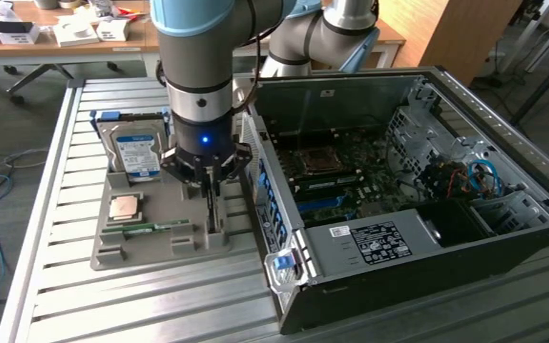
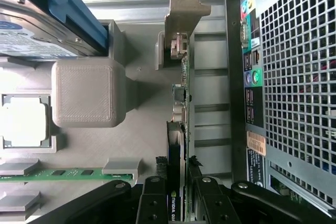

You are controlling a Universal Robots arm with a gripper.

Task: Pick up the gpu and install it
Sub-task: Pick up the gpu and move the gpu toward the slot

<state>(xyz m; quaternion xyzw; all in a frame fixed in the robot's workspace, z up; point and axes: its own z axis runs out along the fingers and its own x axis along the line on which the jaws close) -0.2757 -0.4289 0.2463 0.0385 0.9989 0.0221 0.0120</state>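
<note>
Wrist view: the gripper (image 2: 177, 184) is partway closed, one finger against each face of the gpu (image 2: 179, 124), seemingly clamping it. The card stands on edge in a slot of the grey holder tray (image 2: 142, 145), which keeps its upper edge graspable, just beside the open computer case (image 2: 294, 77)

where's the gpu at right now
The gpu stands on edge in the gray holder tray, on the exterior view's left of the open computer case, clamped at its top by the gripper.
</note>
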